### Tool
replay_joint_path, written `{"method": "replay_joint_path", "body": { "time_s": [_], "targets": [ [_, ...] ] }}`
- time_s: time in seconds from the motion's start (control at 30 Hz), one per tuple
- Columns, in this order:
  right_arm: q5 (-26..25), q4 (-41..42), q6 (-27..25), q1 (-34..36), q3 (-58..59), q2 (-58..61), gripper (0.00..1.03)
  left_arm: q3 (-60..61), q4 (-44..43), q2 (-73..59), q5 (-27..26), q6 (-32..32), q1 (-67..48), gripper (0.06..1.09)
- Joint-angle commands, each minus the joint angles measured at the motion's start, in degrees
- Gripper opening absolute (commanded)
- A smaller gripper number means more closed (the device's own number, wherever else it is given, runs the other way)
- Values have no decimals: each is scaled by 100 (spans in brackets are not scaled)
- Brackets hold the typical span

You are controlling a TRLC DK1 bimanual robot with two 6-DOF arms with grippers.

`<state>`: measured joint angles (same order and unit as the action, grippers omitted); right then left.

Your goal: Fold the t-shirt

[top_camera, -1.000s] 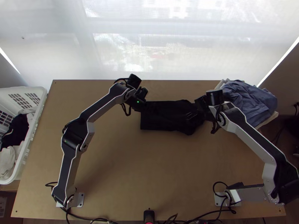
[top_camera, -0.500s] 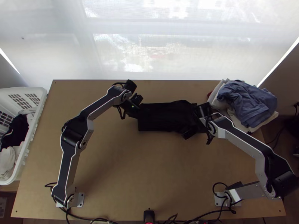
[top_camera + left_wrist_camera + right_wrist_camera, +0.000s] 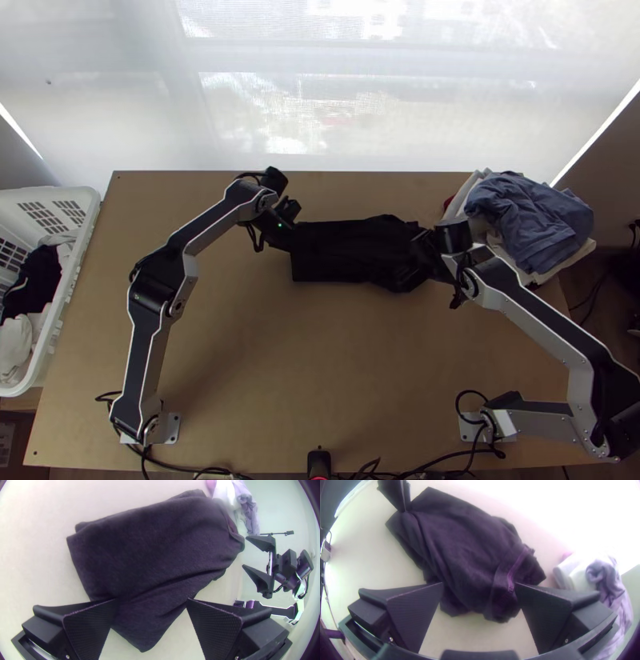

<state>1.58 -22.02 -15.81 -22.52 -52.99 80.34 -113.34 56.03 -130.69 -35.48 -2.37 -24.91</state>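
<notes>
The black t-shirt [image 3: 344, 252] lies folded into a narrow bundle across the far middle of the table, its right part rumpled. At its left end is my left gripper [image 3: 290, 232], and at its right end my right gripper [image 3: 422, 246]. In the left wrist view the left gripper [image 3: 152, 600] stands open, with a pointed flap of the t-shirt [image 3: 150, 550] between its spread fingers. The right gripper [image 3: 479, 584] is open too, its fingers apart over the creased end of the t-shirt [image 3: 463, 546], where a purple-looking seam shows.
At the table's far right corner lies a pile of blue and white clothes [image 3: 532, 224]. A white laundry basket [image 3: 80, 240] with dark and white clothes stands beyond the table's left edge. Bare wood [image 3: 320, 360] stretches between the two arms' bases.
My left gripper has shifted a little to the left, and the t-shirt's left edge has moved left too. The right gripper went left and nearer, then back to the right.
</notes>
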Motion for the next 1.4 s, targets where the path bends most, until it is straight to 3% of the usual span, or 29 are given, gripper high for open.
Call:
{"method": "replay_joint_path", "body": {
  "time_s": [0.0,0.27,0.47,0.67,1.0,1.1,1.3,1.37],
  "targets": [
    [-739,1244,-888,-745,26,281,98,-294,-57,70,-90,-79,-85,104],
    [-1064,2773,-1468,-1782,448,1283,98,-215,48,35,-64,-97,-93,104],
    [-1099,3204,-1583,-2177,571,1749,98,-215,66,26,-20,-114,-129,104],
    [-1187,3758,-1969,-2169,755,2083,98,-215,92,26,6,-106,-155,104],
    [-1486,4021,-2154,-2037,298,2689,98,-206,119,44,33,-97,-164,104],
    [-1512,4021,-2251,-1949,-1,2988,80,-215,145,62,42,-88,-181,104],
    [-1503,3846,-2593,-1835,-466,3269,8,-215,198,132,68,-88,-225,104],
    [-1503,3564,-2593,-1773,-616,3278,3,-215,224,167,77,-88,-216,104]
  ]
}}
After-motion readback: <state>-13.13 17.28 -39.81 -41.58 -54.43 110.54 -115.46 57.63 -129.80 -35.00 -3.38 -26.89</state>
